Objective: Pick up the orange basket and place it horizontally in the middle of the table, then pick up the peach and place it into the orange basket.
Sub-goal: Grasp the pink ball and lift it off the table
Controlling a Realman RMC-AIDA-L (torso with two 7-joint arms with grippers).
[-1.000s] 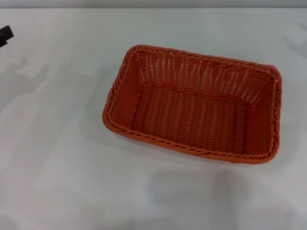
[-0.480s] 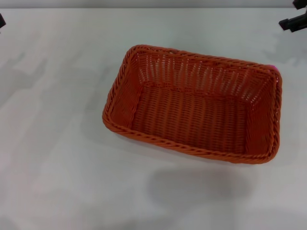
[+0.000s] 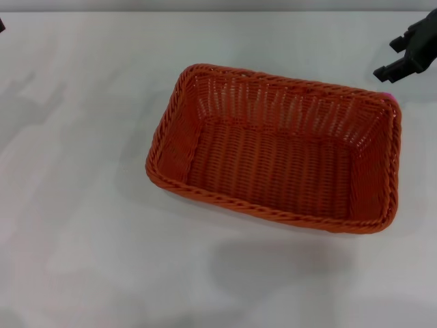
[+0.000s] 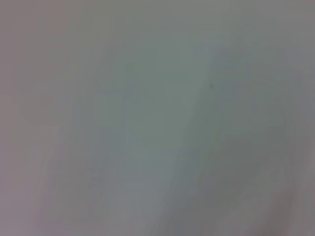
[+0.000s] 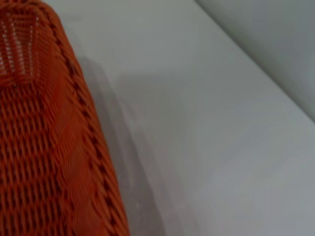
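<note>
From the head view the orange basket (image 3: 273, 150) sits on the table (image 3: 82, 225), slightly askew, toward the right half and nearer the far edge than the near one; it is empty, and a sliver of magenta at its far right corner is probably the peach (image 3: 388, 97), almost wholly hidden behind the rim; the right gripper (image 3: 407, 55) hangs above the table near the far right corner, just beyond that basket corner, its fingers spread and holding nothing; the left gripper shows only as a dark speck at the far left edge, its state impossible to tell; the left wrist view shows only bare table; the right wrist view shows the basket's braided rim and slatted inner wall with bare table beside it. The basket looks light and fairly stiff, the weave giving grip; pinching the rim on a long side seems soundest; the peach looks smooth and inclined to roll, best taken across its middle.
</note>
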